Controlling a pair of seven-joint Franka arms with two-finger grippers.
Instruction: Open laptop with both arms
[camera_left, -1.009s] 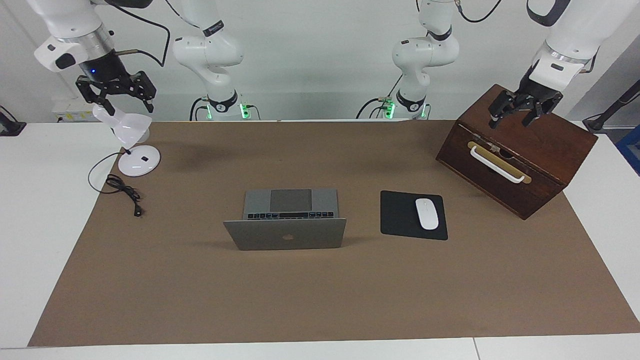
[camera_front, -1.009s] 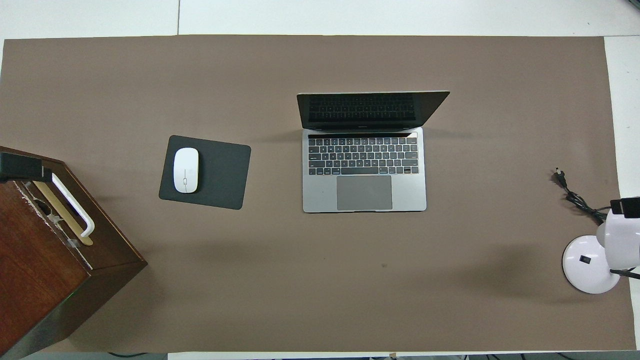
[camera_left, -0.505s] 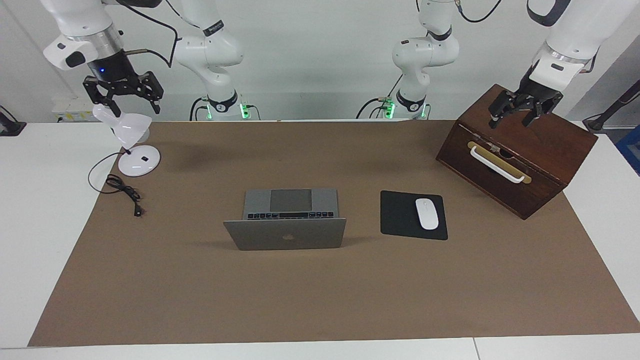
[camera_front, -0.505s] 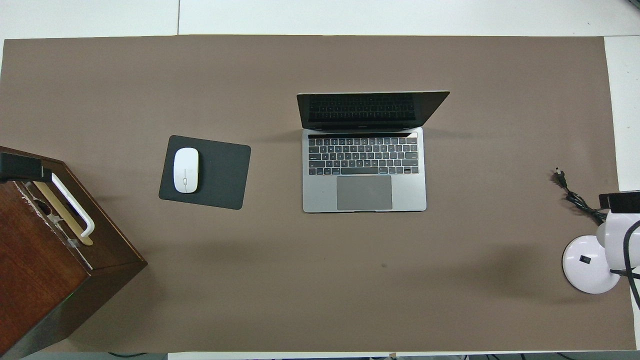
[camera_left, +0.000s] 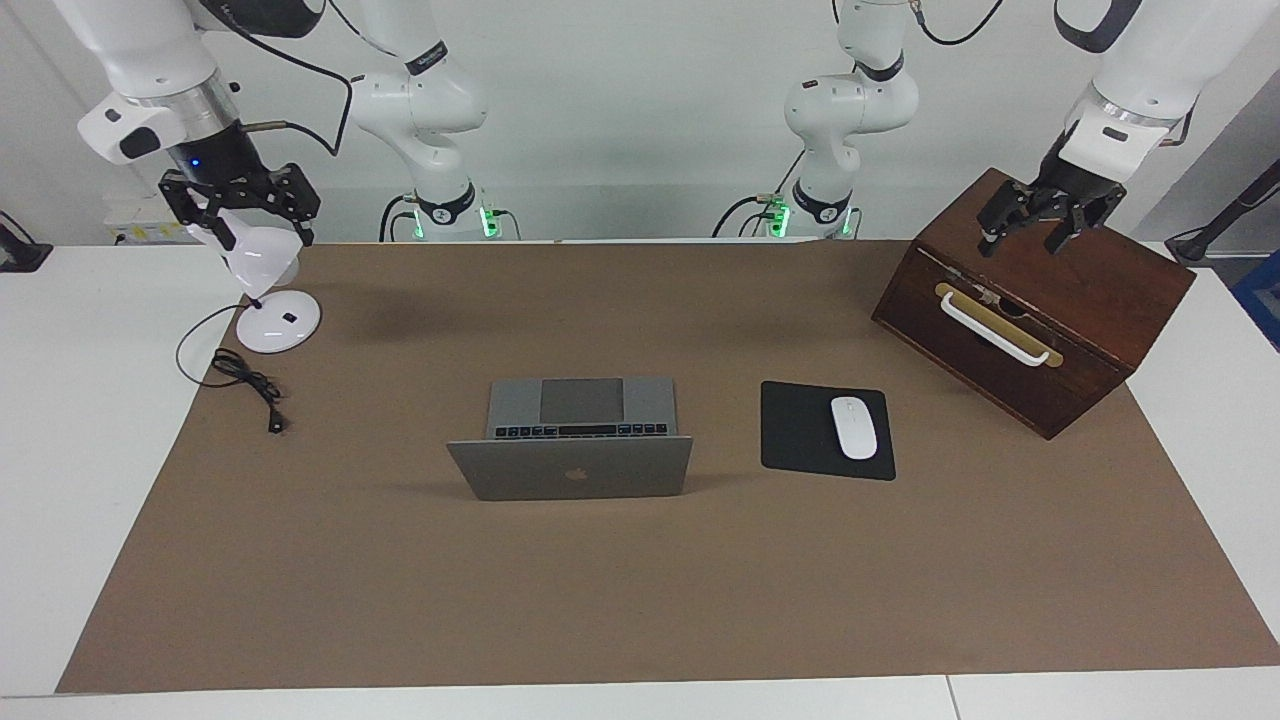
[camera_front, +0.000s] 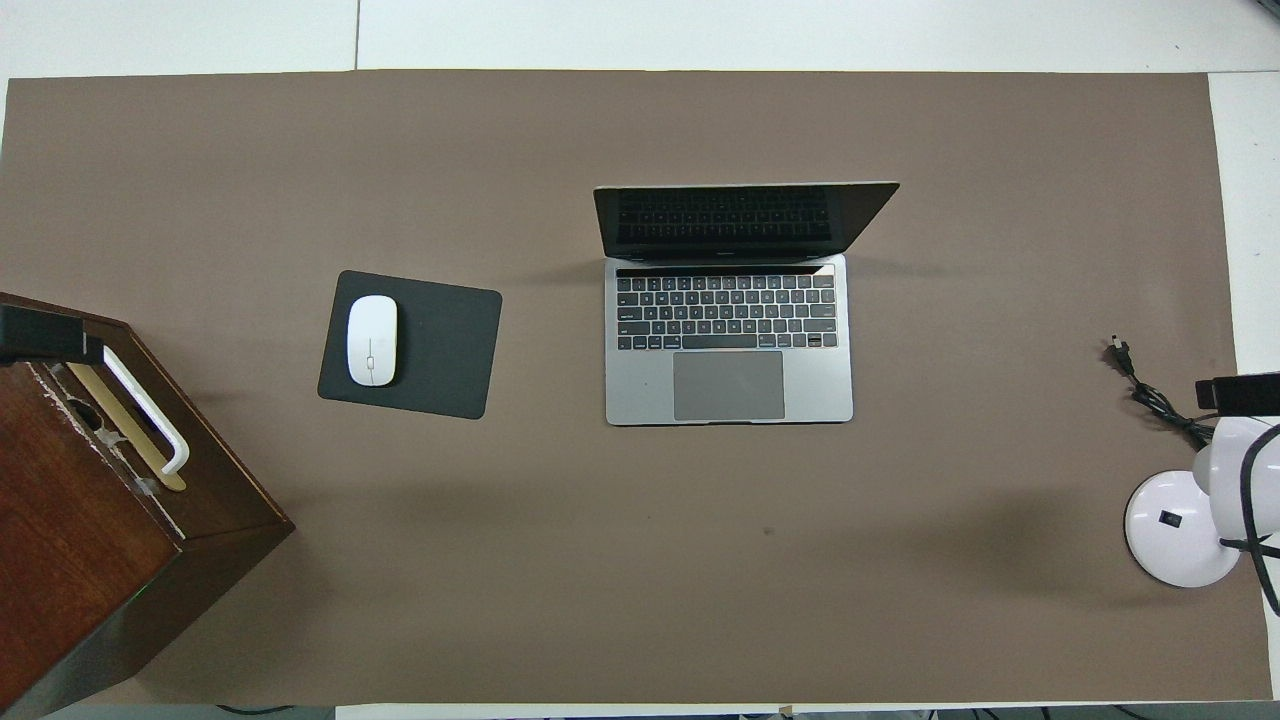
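Currently: right gripper up over lamp, fingers spread, empty | left gripper over wooden box, fingers spread, empty | both parked wide, likely clearing workspace | laptop mid-mat, lid already up, beside mouse pad

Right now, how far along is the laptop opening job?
Done: the laptop stands open, screen up, keyboard showing. In hand: nothing. The left gripper is open over the wooden box; the right gripper is open over the desk lamp. Nothing visibly left.
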